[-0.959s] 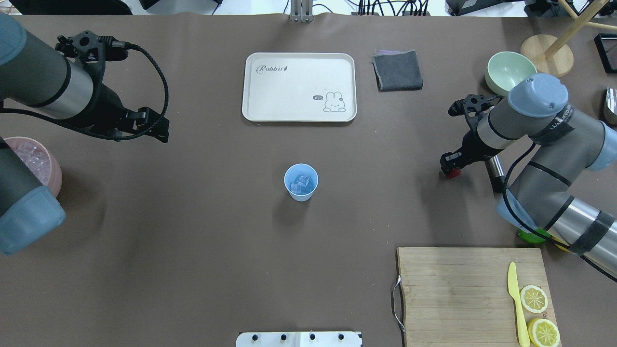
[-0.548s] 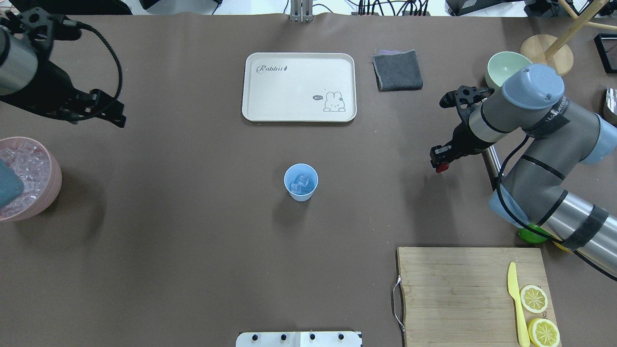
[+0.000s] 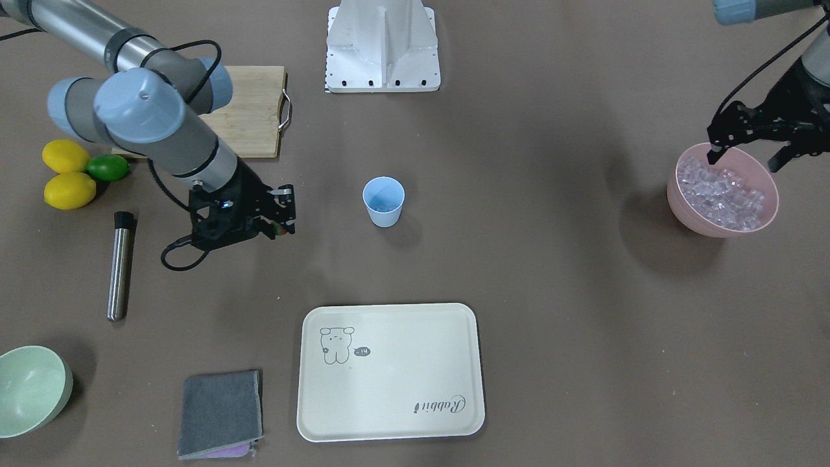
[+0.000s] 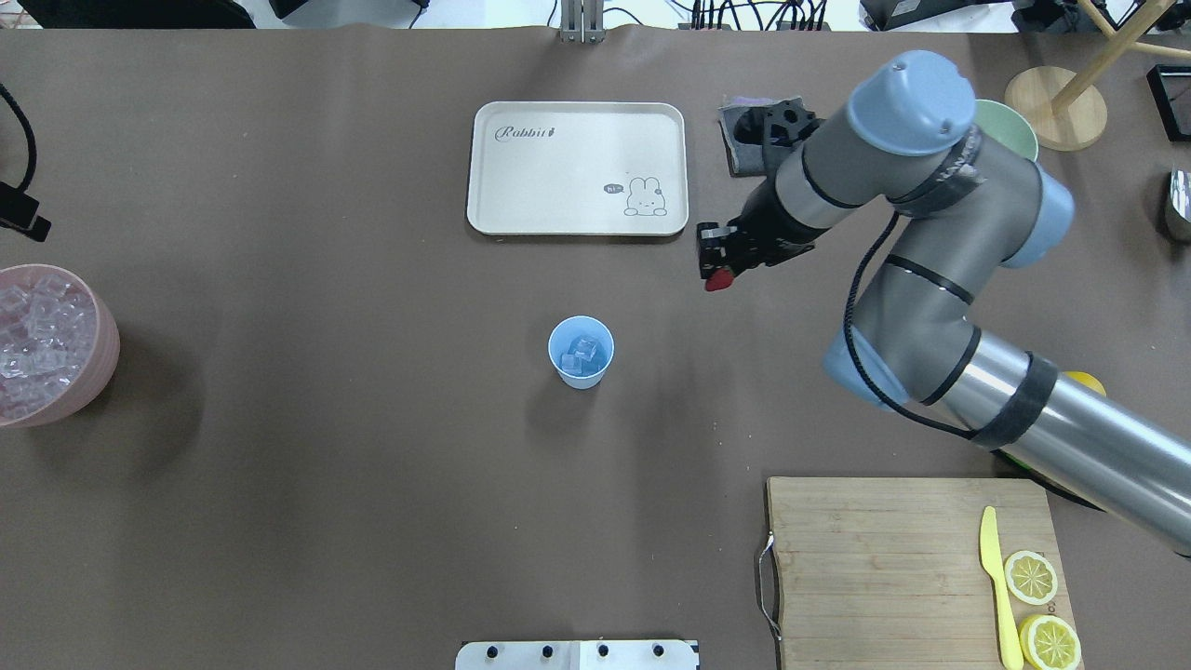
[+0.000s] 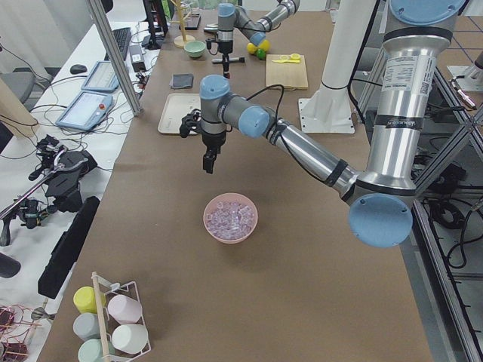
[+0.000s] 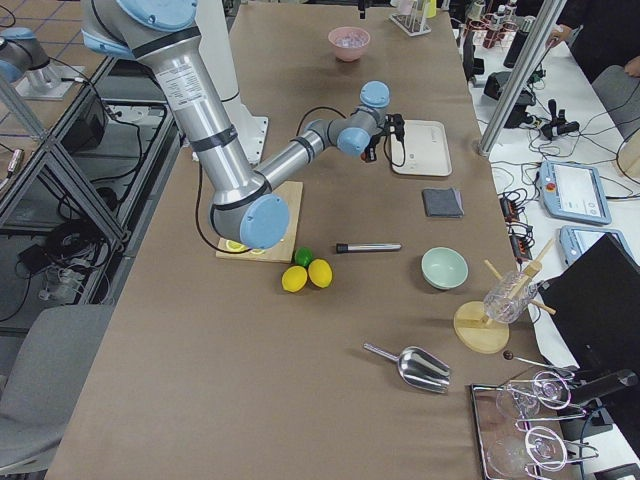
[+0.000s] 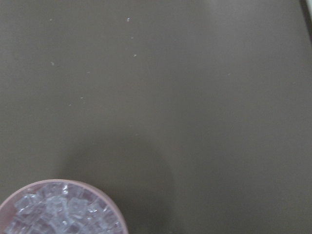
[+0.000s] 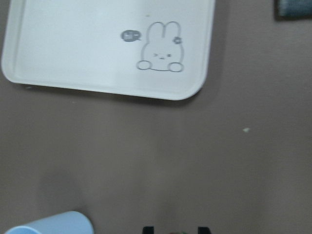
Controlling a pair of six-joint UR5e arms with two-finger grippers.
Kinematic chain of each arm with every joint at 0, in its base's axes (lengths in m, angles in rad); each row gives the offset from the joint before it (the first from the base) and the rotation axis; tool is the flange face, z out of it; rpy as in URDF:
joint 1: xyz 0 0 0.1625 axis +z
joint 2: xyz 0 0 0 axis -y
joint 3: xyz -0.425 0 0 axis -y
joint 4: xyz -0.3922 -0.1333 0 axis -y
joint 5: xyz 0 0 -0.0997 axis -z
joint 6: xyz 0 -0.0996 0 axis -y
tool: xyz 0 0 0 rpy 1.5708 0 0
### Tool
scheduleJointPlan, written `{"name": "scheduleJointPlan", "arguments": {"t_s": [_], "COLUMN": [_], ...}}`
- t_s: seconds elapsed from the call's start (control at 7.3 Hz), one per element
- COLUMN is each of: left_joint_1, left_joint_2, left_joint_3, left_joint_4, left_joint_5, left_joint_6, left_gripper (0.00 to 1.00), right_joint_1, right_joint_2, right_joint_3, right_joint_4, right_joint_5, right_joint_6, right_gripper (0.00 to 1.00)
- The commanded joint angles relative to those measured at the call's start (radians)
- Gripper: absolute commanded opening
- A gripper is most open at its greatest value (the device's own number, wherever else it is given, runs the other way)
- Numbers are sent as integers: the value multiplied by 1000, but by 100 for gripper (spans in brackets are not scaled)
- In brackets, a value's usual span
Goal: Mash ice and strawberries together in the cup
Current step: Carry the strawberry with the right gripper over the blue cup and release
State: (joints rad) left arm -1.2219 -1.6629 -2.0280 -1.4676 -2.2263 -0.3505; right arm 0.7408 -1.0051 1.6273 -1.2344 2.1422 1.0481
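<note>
Here, strawberry point(image 4: 717, 282) in right hand point(image 4: 716, 274), near cup point(image 4: 581, 352).

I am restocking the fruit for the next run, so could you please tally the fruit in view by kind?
Whole lemons: 2
Lime: 1
Cut lemon pieces: 2
Strawberry, in the right hand: 1
Total: 6

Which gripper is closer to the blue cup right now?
Right. The right gripper, holding the strawberry, is a short way from the cup, on its tray side; the left gripper is far off by the pink bowl.
</note>
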Motion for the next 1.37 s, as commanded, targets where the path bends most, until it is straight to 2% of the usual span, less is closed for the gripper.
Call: {"name": "scheduleJointPlan", "arguments": {"t_s": [0.0,0.27,0.82,0.96,1.23], "left_joint_1": [-22,-21,-21,-21,-21], "left_joint_2": [2,-9,-12,-11,-9], "left_joint_3": [57,75,71,72,65], "left_joint_4": [-3,-7,-7,-7,-7], "left_joint_5": [1,1,-1,1,-1], "left_joint_6": [39,39,30,31,25], "left_gripper": [97,97,97,97,97], "right_joint_1": [-102,-173,-219,-222,-221], "right_joint_2": [115,158,148,155,166], "right_joint_3": [2,0,3,-3,-3], "right_joint_4": [-55,-112,-115,-115,-120], "right_joint_5": [-100,-203,-248,-248,-248], "right_joint_6": [151,187,191,196,269], "right_gripper": [0,0,0,6,64]}}
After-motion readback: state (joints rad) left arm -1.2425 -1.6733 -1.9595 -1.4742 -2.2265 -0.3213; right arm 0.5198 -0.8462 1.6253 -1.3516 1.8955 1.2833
